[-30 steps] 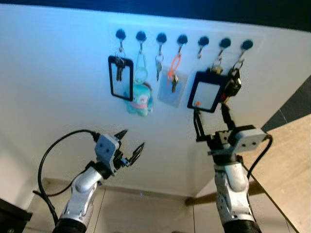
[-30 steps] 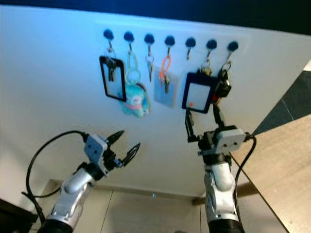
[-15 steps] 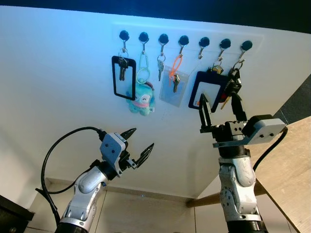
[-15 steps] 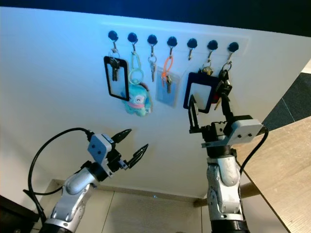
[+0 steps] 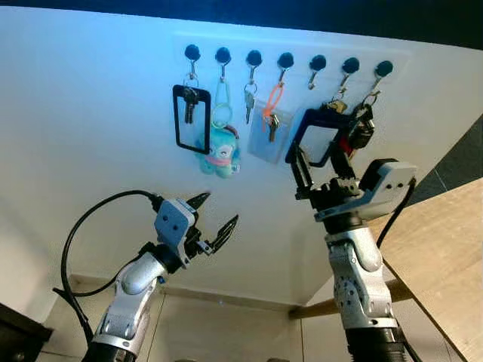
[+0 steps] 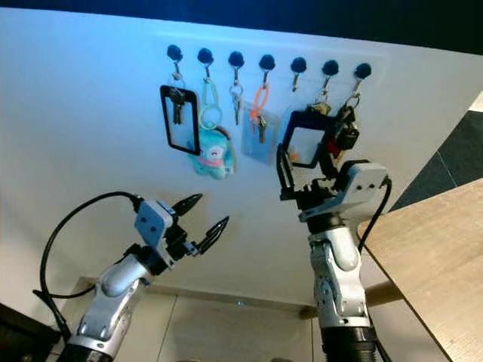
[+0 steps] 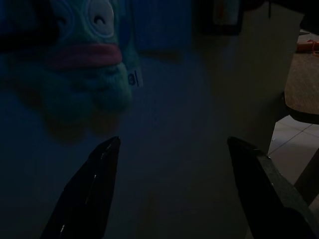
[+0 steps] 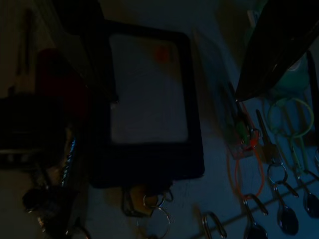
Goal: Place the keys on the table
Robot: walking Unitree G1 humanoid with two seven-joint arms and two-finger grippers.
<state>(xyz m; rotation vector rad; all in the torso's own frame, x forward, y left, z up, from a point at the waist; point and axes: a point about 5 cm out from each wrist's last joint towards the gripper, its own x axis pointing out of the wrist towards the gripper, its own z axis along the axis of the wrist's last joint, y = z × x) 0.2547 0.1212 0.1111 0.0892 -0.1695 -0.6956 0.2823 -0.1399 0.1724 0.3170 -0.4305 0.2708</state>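
Seven black hooks run along the white wall. They carry a black card holder with keys, a teal plush keyring, a single key, an orange loop with a key, a second black card holder and a dark key-fob bunch. My right gripper is open and raised just in front of that second card holder, with the fob bunch beside it. My left gripper is open, lower down, below the plush. The wooden table is at the right.
The fifth hook holds nothing. Light floor tiles lie below the wall. A dark piece of furniture stands at the bottom left. The table's edge is close to my right arm.
My right gripper has swung left, from between the card holder and the fob bunch to in front of the card holder. The left gripper has hardly moved.
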